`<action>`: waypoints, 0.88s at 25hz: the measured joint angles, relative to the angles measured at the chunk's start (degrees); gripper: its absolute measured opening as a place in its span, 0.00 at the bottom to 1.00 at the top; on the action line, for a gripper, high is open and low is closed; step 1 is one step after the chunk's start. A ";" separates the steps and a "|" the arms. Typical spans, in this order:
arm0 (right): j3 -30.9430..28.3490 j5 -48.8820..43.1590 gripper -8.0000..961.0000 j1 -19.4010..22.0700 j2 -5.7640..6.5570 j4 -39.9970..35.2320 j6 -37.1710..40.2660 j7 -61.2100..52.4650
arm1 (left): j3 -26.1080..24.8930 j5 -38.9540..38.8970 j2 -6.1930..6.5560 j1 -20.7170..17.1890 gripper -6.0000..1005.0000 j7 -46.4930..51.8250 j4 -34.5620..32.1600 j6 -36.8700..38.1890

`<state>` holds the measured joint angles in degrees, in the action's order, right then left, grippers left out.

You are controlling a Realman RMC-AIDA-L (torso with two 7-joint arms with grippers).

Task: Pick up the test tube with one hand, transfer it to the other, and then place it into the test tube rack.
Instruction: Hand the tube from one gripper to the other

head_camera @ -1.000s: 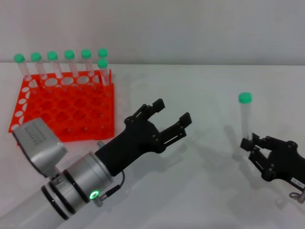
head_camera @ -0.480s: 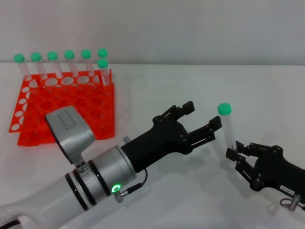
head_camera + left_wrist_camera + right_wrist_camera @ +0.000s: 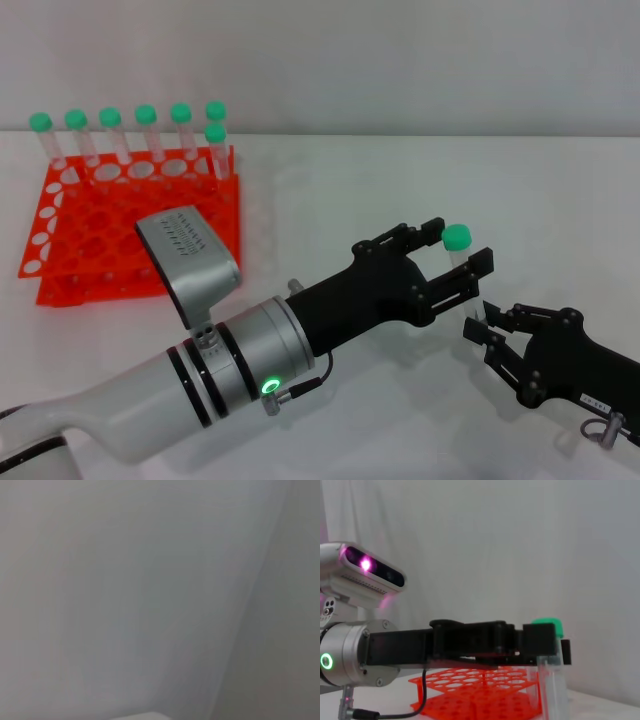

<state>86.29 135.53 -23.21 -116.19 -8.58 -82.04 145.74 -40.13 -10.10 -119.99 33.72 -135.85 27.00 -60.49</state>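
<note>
The test tube [image 3: 456,237], clear with a green cap, stands upright in my right gripper [image 3: 486,324], which is shut on its lower part at the right front. My left gripper [image 3: 455,250] reaches across from the left, open, with its fingers on either side of the tube just under the cap. The orange-red test tube rack [image 3: 140,235] sits at the far left with several green-capped tubes [image 3: 146,130] in its back rows. In the right wrist view the left gripper's fingers [image 3: 490,642] lie level beside the tube's cap [image 3: 547,626], with the rack [image 3: 470,692] behind. The left wrist view shows only grey.
The left arm's white forearm [image 3: 200,380] with its wrist camera [image 3: 190,250] stretches across the table's front and middle, close to the rack's front right corner. A white table [image 3: 420,190] and a grey wall lie behind.
My left gripper has moved right, from the middle of the table to the tube. My right gripper has carried the tube left and toward the front to meet it.
</note>
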 joint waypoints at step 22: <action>-0.36 0.31 0.20 0.12 0.14 -0.44 0.21 0.42 | -0.45 0.35 -0.08 0.20 0.27 -4.93 0.83 0.49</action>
<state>85.93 135.84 -23.08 -116.05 -9.01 -81.83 146.15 -40.58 -9.75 -120.07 33.92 -140.78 27.82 -60.01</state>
